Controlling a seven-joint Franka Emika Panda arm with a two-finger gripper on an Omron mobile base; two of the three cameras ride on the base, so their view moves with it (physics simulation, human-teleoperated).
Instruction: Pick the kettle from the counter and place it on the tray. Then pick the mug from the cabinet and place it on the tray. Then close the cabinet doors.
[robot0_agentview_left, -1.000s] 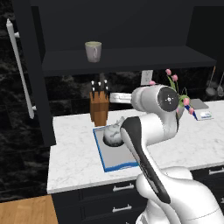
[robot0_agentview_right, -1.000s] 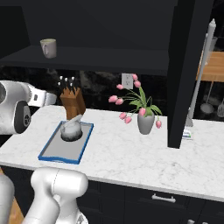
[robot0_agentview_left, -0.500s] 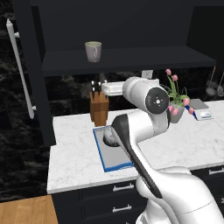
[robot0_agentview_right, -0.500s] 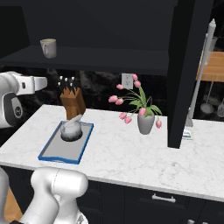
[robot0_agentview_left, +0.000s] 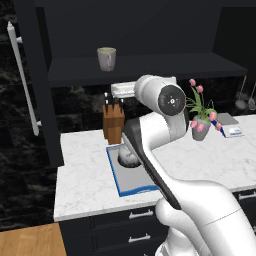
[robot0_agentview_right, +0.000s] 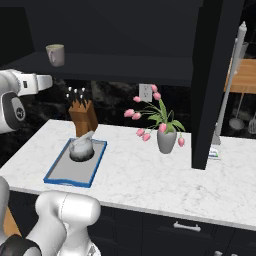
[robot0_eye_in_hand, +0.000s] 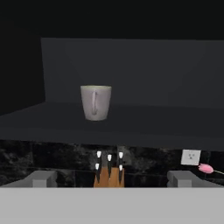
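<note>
Grey-beige mug (robot0_agentview_left: 106, 59) sits on the cabinet shelf (robot0_agentview_left: 150, 67), kettle (robot0_agentview_left: 128, 156) already on the tray (robot0_agentview_left: 119, 183). Right base view: knife block (robot0_agentview_right: 83, 114) just below. Hand view: gripper (robot0_eye_in_hand: 111, 178) wide open, empty; coming in low could clip the shelf edge or tip the mug.

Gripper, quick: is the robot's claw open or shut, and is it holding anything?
Gripper: open and holding nothing, aimed at the mug on the cabinet shelf, not touching it.
</note>
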